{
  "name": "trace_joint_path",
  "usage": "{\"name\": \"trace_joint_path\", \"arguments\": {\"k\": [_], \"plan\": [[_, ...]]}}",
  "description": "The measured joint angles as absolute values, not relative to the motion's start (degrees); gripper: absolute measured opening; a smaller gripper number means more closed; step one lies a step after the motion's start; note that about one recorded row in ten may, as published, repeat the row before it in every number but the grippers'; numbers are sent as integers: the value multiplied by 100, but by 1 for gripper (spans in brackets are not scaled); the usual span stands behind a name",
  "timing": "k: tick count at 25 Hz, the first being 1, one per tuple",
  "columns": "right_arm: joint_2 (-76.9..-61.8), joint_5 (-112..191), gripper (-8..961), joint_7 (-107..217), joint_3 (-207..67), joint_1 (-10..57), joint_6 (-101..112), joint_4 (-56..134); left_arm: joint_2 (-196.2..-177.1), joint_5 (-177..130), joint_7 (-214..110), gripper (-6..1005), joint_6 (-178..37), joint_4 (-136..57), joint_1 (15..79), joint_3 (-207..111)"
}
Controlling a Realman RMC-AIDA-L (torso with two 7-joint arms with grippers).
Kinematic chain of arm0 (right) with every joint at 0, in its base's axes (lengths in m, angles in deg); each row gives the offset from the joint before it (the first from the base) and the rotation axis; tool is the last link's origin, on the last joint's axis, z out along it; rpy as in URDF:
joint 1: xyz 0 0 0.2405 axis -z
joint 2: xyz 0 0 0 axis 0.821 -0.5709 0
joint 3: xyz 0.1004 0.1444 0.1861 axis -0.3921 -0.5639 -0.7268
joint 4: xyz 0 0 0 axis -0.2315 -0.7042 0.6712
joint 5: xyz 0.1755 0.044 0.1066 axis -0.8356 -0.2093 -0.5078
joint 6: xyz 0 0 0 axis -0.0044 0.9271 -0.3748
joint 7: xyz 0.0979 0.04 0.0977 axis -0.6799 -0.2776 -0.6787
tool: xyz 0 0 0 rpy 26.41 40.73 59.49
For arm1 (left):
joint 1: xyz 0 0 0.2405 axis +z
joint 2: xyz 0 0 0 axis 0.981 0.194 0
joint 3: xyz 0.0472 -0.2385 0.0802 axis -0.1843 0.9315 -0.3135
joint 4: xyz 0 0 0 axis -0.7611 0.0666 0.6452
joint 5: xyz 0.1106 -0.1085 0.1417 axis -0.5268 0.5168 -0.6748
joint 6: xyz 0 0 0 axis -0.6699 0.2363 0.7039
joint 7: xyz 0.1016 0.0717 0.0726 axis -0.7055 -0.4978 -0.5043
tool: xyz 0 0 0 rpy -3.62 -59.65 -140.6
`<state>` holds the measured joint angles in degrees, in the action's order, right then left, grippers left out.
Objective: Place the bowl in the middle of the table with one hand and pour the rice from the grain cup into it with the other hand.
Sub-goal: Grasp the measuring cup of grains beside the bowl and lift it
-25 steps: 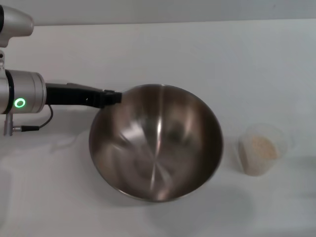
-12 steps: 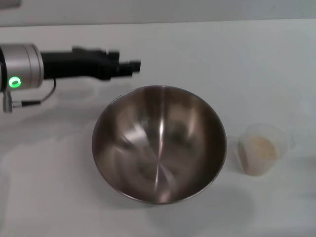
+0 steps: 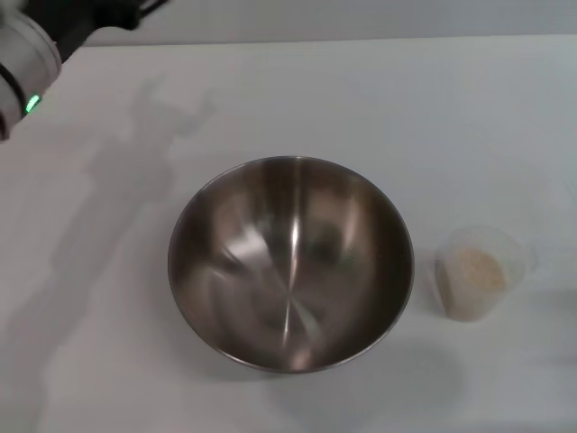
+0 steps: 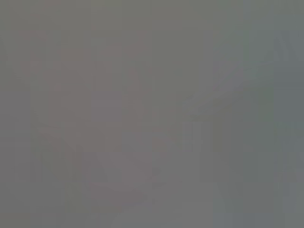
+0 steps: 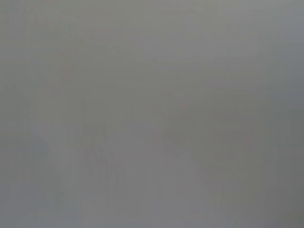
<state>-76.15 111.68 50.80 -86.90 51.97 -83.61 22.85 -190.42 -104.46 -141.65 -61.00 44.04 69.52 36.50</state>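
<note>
The bowl [image 3: 290,262], a wide shiny steel one, stands upright near the middle of the white table [image 3: 379,99] in the head view, with nothing touching it. To its right, a small gap away, stands the clear grain cup [image 3: 480,272] with pale rice [image 3: 472,271] inside. My left gripper [image 3: 135,11] is far off at the back left corner, only its dark body showing at the picture's edge above the silver wrist [image 3: 22,63]. My right gripper is out of view. Both wrist views show only flat grey.
The left arm's shadow [image 3: 135,171] falls across the table left of the bowl. The table's far edge [image 3: 361,38] runs along the back.
My left gripper left the bowl's rim, rose and drew back to the far left corner. The bowl shifted slightly right and now rests still. The cup has not moved.
</note>
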Motion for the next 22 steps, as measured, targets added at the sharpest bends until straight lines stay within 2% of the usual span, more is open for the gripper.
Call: {"name": "trace_joint_path", "arguments": {"k": [5,9,12,17,22], "plan": [[-7623,11189,798,5080,-8689,5203,-8362,2271,-19041,-11778,-13411,844,-10004,3199,6616,1963],[-7625,11200,798,5080,-8477,5230,-8434,2284,-19046,-13290,-10928,845,-12178,1965,6561,1361],[-7620,11202,797,5080,-8200,5296,-8629,2314,-19008,-14152,-8108,845,-13033,849,6587,1572],[-7609,11205,798,5358,-7458,5480,-9169,2408,-19023,-14301,-6705,846,-13536,-545,6393,1787],[-7606,11205,797,5647,-6953,5605,-9417,2397,-19043,-14307,-6428,846,-13620,-1115,6358,1765]]}}
